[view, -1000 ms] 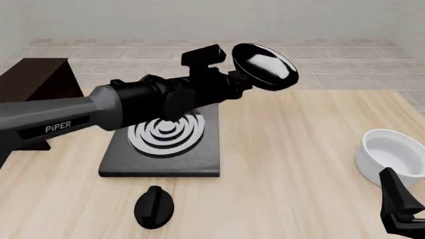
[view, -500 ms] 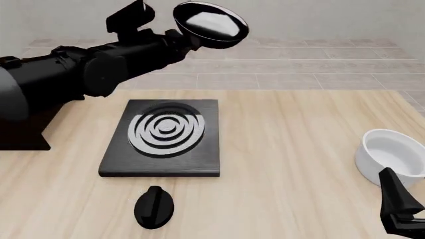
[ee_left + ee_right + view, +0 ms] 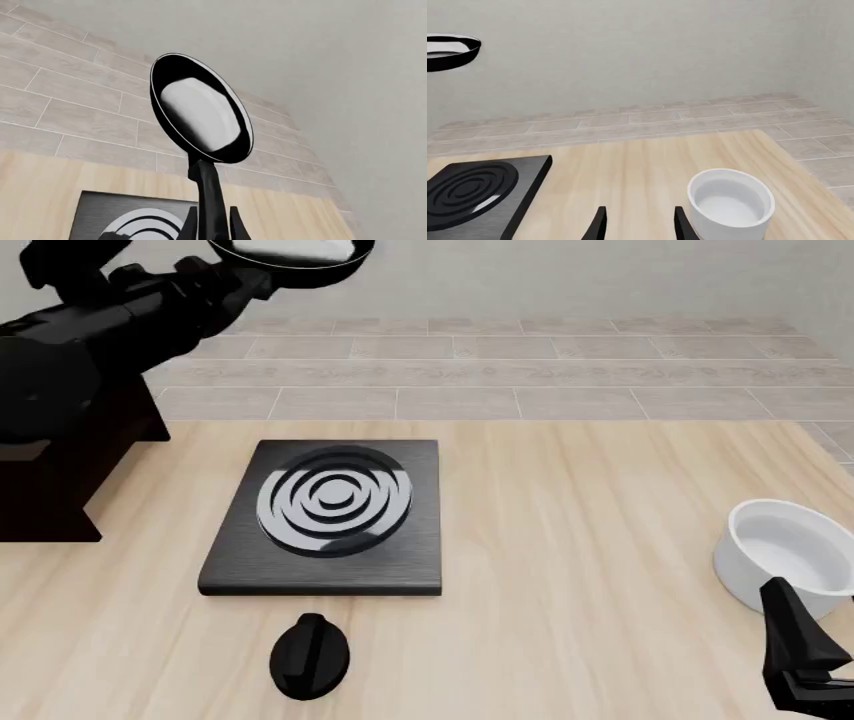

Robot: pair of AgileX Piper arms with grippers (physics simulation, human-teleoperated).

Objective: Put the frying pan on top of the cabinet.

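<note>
Up high, my left gripper (image 3: 213, 225) pinches the frying pan (image 3: 200, 110) by its handle, cropped at the front view's top; the cabinet (image 3: 60, 480) sits half-hidden behind my arm. My right gripper (image 3: 637, 225) is spread.

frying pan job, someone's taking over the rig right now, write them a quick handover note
Left gripper: shut on the handle of the frying pan, holding it high in the air, above the table's far left, near the cabinet.
Right gripper: open, empty, low at the near right beside the white bowl.
Done: pan is grasped and lifted clear of the stove plate.
Left: carry it over the cabinet's flat top, lower it, release. The cabinet is largely hidden behind the left arm in the front view, so check clearance first.
</note>
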